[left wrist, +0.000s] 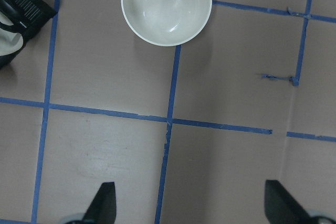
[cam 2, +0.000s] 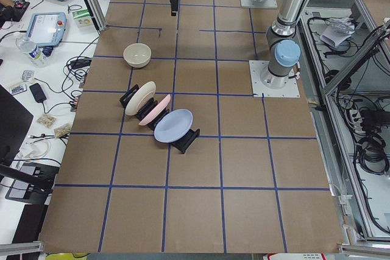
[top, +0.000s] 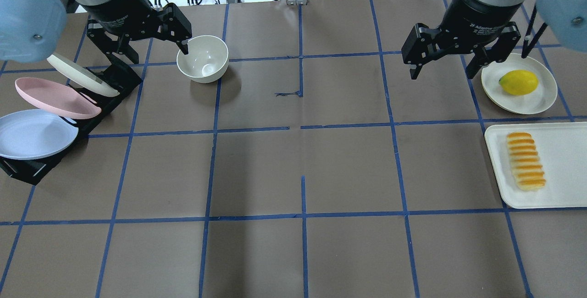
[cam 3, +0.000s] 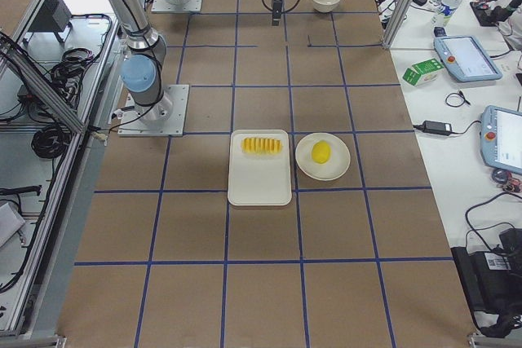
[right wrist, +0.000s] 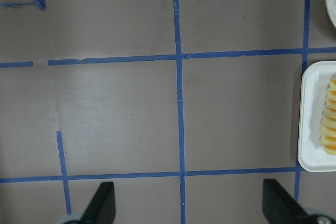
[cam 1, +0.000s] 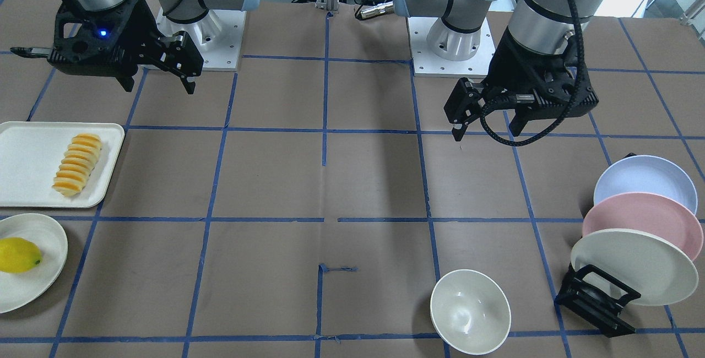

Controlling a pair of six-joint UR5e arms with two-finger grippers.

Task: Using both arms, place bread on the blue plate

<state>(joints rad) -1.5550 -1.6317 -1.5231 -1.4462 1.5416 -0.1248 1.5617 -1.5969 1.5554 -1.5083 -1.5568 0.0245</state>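
The blue plate [top: 34, 134] leans in a black rack [top: 27, 172], well apart from the white tray [top: 566, 192]. The left gripper [top: 158, 55] hangs spread wide and empty, also far from the tray. The right gripper [top: 441, 74], likewise spread and empty, hovers near the tray, on which the bread [top: 526, 161] lies untouched.

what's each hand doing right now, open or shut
left hand: open, holding nothing
right hand: open, holding nothing
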